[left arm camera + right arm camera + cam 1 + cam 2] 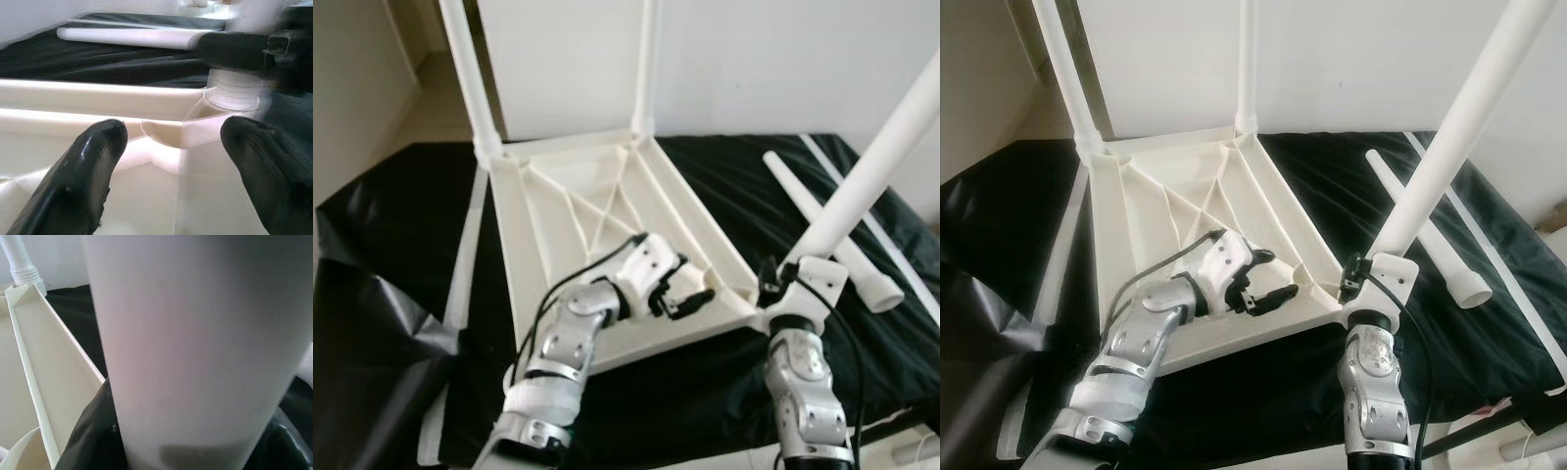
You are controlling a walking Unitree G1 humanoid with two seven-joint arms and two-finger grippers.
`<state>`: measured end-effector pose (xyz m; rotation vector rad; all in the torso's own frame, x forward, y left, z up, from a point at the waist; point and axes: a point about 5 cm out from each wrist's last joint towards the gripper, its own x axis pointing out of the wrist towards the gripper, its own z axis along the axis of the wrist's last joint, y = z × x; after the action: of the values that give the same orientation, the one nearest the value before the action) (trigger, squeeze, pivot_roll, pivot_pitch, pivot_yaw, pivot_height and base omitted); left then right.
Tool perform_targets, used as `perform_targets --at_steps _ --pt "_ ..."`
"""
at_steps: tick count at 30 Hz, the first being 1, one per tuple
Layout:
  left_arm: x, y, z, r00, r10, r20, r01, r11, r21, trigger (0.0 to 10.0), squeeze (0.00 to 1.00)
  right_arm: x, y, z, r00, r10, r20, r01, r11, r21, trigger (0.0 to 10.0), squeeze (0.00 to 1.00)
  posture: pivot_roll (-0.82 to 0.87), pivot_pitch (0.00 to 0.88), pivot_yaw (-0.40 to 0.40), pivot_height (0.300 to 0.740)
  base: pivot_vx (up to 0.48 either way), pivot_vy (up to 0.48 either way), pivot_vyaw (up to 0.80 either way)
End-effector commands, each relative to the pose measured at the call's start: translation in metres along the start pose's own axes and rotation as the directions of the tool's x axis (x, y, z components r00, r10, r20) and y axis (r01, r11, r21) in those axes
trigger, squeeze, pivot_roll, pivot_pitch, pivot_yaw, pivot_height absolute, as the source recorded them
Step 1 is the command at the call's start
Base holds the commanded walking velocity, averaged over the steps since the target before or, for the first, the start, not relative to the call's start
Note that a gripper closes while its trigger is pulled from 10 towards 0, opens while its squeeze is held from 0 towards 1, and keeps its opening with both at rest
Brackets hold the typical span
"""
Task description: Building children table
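The white table top (570, 211) lies upside down on a black sheet. Two white legs (468, 69) stand upright in its far corners. My right gripper (791, 282) is shut on a third leg (881, 157), which leans up to the right; its threaded end (234, 93) sits at the near right corner socket (164, 133). My left gripper (693, 299) is open inside the frame, just short of that corner, with nothing between its fingers (98, 152). A loose leg (1449, 257) lies on the sheet to the right.
The black sheet (401, 225) covers the whole work surface and is crumpled at the left. A flat white strip (1518, 305) lies beyond the loose leg. A white strip (460, 284) runs along the table top's left side. A white wall stands behind.
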<state>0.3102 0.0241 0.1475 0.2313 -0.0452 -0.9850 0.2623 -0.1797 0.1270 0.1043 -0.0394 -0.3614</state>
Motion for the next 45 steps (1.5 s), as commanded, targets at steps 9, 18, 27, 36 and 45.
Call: perform_targets --at_steps 9,18,27,36,45 --pt "0.002 0.002 0.010 0.999 0.035 0.021 -0.036 0.996 0.080 10.0 0.00 -0.018 0.001 -0.015 0.997 -0.007 -0.077 0.009 1.000 0.024 10.0 0.27 -0.04 0.000 -0.026 0.740 0.000 0.000 0.00" --pt "-0.001 -0.006 0.004 0.999 0.030 0.013 -0.031 0.987 0.155 10.0 0.00 -0.018 -0.002 -0.004 0.995 0.098 -0.019 -0.097 0.994 0.046 10.0 1.00 -0.05 0.000 -0.035 0.740 0.000 0.000 0.00" --pt "-0.009 -0.010 0.006 0.999 -0.013 0.047 0.002 0.974 0.226 10.0 0.00 -0.011 -0.021 0.008 0.964 0.267 0.013 -0.268 0.963 0.016 10.0 0.27 -0.05 0.000 -0.043 0.740 0.000 0.000 0.00" --pt "-0.018 -0.011 0.004 0.994 -0.107 0.019 0.102 0.978 0.180 10.0 0.00 0.001 -0.033 0.018 0.879 0.476 0.016 -0.474 0.879 -0.048 10.0 0.00 -0.04 0.000 -0.045 0.740 0.000 0.000 0.00" --pt "-0.023 -0.022 0.012 0.963 -0.271 0.011 0.267 0.955 0.133 10.0 0.00 0.025 -0.031 0.020 0.745 0.665 -0.050 -0.665 0.733 -0.143 10.0 0.00 -0.04 0.000 -0.034 0.740 0.000 0.000 0.00"
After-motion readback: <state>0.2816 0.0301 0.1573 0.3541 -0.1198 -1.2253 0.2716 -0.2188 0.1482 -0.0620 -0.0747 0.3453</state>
